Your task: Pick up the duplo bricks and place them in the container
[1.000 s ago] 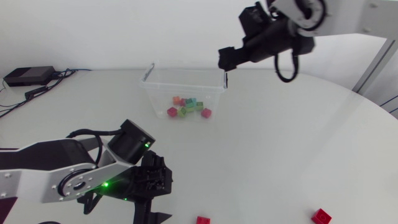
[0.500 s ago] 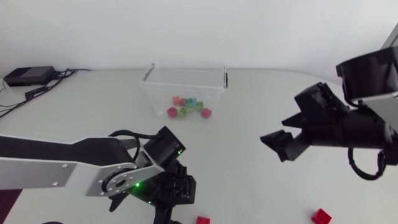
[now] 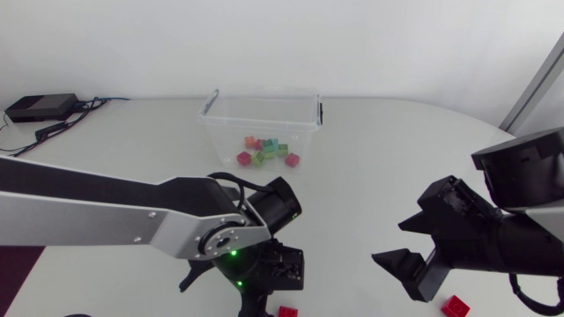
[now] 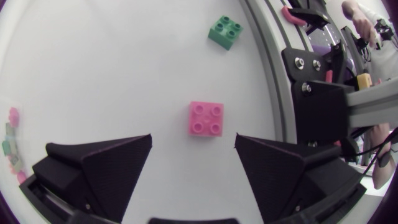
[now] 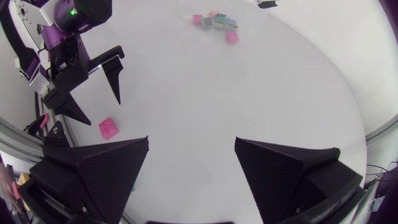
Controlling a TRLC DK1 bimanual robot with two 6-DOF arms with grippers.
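A pink-red duplo brick (image 3: 288,311) lies at the table's front edge. In the left wrist view this brick (image 4: 206,118) sits just ahead of my left gripper (image 4: 193,143), whose fingers stand wide apart and empty. A green brick (image 4: 225,32) lies farther ahead. In the head view, my left gripper (image 3: 260,299) hangs beside the brick. A second red brick (image 3: 455,305) lies at the front right, close to my right gripper (image 3: 398,273), which is open and empty (image 5: 191,142). The clear container (image 3: 262,119) at the back holds several coloured bricks (image 3: 266,151).
My left arm (image 3: 106,220) stretches across the table's front left. My right arm (image 3: 511,220) fills the front right corner. A black box with cables (image 3: 40,107) sits at the back left. The rounded table edge runs far behind both front bricks.
My left gripper slid right along the front edge to the pink-red brick. My right arm swung from above the container down to the front right.
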